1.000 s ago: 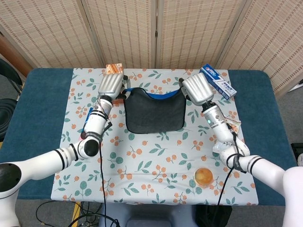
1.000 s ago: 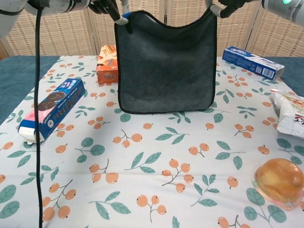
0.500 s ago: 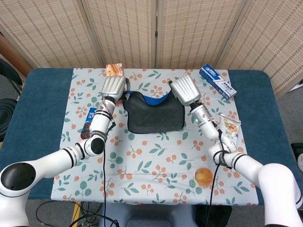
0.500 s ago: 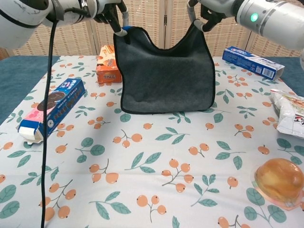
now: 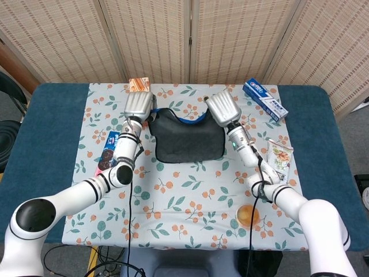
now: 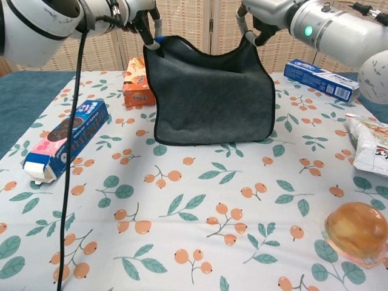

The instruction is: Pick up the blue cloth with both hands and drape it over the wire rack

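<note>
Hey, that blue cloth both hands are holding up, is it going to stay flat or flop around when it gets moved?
Probably floppy: the blue cloth sags in a curve between the left hand and the right hand that pinch its top corners. It likely weighs little, since fingertip grips alone carry it. Its lower edge seems to rest on the tablecloth, so it may drag.

1. The blue cookie box (image 6: 66,140) at the near left has print on its side, but the words are too small to read.
2. The blue and white toothpaste box (image 6: 323,79) at the far right has writing, also too blurry to read.
</note>
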{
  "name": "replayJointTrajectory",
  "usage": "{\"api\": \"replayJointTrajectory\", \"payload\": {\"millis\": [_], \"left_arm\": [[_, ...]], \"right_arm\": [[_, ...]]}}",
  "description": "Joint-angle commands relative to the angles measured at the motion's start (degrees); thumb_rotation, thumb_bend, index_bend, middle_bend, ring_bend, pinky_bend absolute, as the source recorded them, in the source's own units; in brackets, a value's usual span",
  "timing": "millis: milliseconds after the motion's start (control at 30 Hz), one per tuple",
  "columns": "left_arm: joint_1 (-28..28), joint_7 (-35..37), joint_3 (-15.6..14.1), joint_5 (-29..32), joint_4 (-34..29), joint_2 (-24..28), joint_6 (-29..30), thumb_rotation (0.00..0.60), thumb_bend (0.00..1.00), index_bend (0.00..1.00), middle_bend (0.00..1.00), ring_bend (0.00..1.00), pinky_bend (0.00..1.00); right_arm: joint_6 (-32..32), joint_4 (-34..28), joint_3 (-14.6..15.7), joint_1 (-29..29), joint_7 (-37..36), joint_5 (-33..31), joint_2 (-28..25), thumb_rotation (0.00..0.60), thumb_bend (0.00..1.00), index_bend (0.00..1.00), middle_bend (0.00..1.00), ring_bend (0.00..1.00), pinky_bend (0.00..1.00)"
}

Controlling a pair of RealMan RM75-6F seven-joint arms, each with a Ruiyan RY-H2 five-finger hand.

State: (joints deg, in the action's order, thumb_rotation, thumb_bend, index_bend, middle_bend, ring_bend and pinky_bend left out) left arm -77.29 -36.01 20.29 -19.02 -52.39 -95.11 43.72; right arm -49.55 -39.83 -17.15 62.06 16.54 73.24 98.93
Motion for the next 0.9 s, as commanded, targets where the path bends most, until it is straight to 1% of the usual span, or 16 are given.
{"api": "replayJointTrajectory", "payload": {"millis": [33, 67, 133, 200, 267, 333, 367, 400, 467, 500, 533, 567, 633, 767, 833, 900], "left_arm": [[-0.3, -1.7, 0.1, 1.8, 1.1, -0.7, -0.4, 0.6, 0.37, 0.53, 1.0, 0.93, 1.0], [-0.5, -2.4, 0.2, 2.5, 1.6, -1.0, -0.4, 0.6, 0.36, 0.49, 0.98, 0.91, 1.0], [-0.7, -3.5, 0.4, 3.5, 2.1, -1.4, -0.4, 0.6, 0.33, 0.42, 0.93, 0.87, 1.0], [-0.9, -4.6, 0.6, 4.6, 2.4, -1.6, -0.5, 0.6, 0.27, 0.32, 0.83, 0.77, 1.0], [-1.1, -5.8, 0.8, 5.8, 2.7, -1.8, -0.6, 0.6, 0.21, 0.21, 0.66, 0.62, 1.0], [-1.2, -6.2, 1.3, 6.7, 2.8, -1.8, -0.8, 0.6, 0.17, 0.13, 0.51, 0.5, 0.97], [-1.2, -6.4, 1.7, 7.4, 2.7, -1.7, -1.2, 0.6, 0.15, 0.09, 0.42, 0.42, 0.91], [-1.2, -6.5, 2.0, 7.8, 2.6, -1.6, -1.5, 0.6, 0.14, 0.08, 0.36, 0.37, 0.85], [-1.1, -6.1, 2.4, 7.7, 2.6, -1.4, -1.7, 0.6, 0.13, 0.04, 0.21, 0.21, 0.64], [-1.0, -5.8, 2.5, 7.5, 2.7, -1.3, -1.8, 0.6, 0.13, 0.03, 0.18, 0.17, 0.58], [-0.7, -5.1, 2.9, 7.1, 2.7, -1.2, -1.8, 0.6, 0.13, 0.03, 0.14, 0.12, 0.49], [-0.5, -4.6, 3.2, 6.9, 2.6, -1.1, -1.6, 0.6, 0.13, 0.02, 0.12, 0.1, 0.44], [0.0, -3.8, 3.6, 6.7, 2.2, -0.5, -1.6, 0.6, 0.13, 0.03, 0.1, 0.08, 0.39], [1.8, -2.7, 3.7, 6.2, -0.1, 1.6, -0.8, 0.6, 0.13, 0.07, 0.1, 0.09, 0.39], [3.3, -1.6, 3.7, 5.6, -2.3, 3.1, 0.0, 0.6, 0.13, 0.09, 0.1, 0.09, 0.39], [5.2, -0.5, 3.3, 4.6, -5.1, 4.9, 0.7, 0.6, 0.15, 0.11, 0.11, 0.11, 0.39]], "right_arm": [[1.3, 1.2, -0.5, 0.3, 1.4, -1.4, 0.8, 0.6, 0.54, 0.73, 0.94, 0.91, 1.0], [1.9, 1.5, -0.8, 0.4, 2.2, -2.2, 1.1, 0.6, 0.53, 0.72, 0.94, 0.91, 1.0], [2.5, 1.8, -1.3, 0.6, 3.4, -3.4, 1.4, 0.6, 0.49, 0.63, 0.94, 0.91, 1.0], [3.3, 2.0, -1.9, 0.8, 4.7, -4.9, 1.6, 0.6, 0.41, 0.48, 0.94, 0.91, 1.0], [4.1, 2.3, -2.6, 0.9, 6.6, -6.7, 1.9, 0.6, 0.31, 0.34, 0.94, 0.91, 1.0], [4.6, 2.4, -3.2, 1.0, 8.1, -8.1, 2.0, 0.6, 0.21, 0.22, 0.93, 0.9, 1.0], [4.9, 2.2, -3.4, 1.0, 8.8, -8.8, 2.0, 0.6, 0.17, 0.17, 0.93, 0.9, 1.0], [4.9, 2.0, -3.4, 1.0, 9.1, -9.0, 1.9, 0.6, 0.14, 0.14, 0.93, 0.9, 1.0], [4.8, 1.5, -3.5, 0.8, 9.4, -9.5, 1.6, 0.6, 0.08, 0.09, 0.93, 0.9, 1.0], [4.7, 1.2, -3.6, 0.7, 9.4, -9.7, 1.3, 0.6, 0.05, 0.07, 0.92, 0.9, 1.0], [4.5, 0.8, -3.6, 0.5, 9.4, -9.9, 1.0, 0.6, 0.04, 0.06, 0.91, 0.9, 1.0], [4.4, 0.4, -3.7, 0.4, 9.3, -10.0, 0.6, 0.6, 0.02, 0.05, 0.9, 0.9, 1.0], [4.0, -0.7, -3.8, -0.1, 9.0, -10.2, -0.4, 0.6, 0.0, 0.05, 0.88, 0.88, 1.0], [2.4, -4.5, -3.7, -2.0, 8.2, -10.3, -3.6, 0.6, 0.0, 0.05, 0.82, 0.83, 1.0], [1.7, -7.7, -3.5, -3.5, 7.7, -10.4, -5.9, 0.6, 0.06, 0.06, 0.78, 0.8, 1.0], [1.4, -11.6, -2.8, -5.1, 7.4, -10.1, -8.7, 0.6, 0.2, 0.09, 0.74, 0.77, 1.0]]}}
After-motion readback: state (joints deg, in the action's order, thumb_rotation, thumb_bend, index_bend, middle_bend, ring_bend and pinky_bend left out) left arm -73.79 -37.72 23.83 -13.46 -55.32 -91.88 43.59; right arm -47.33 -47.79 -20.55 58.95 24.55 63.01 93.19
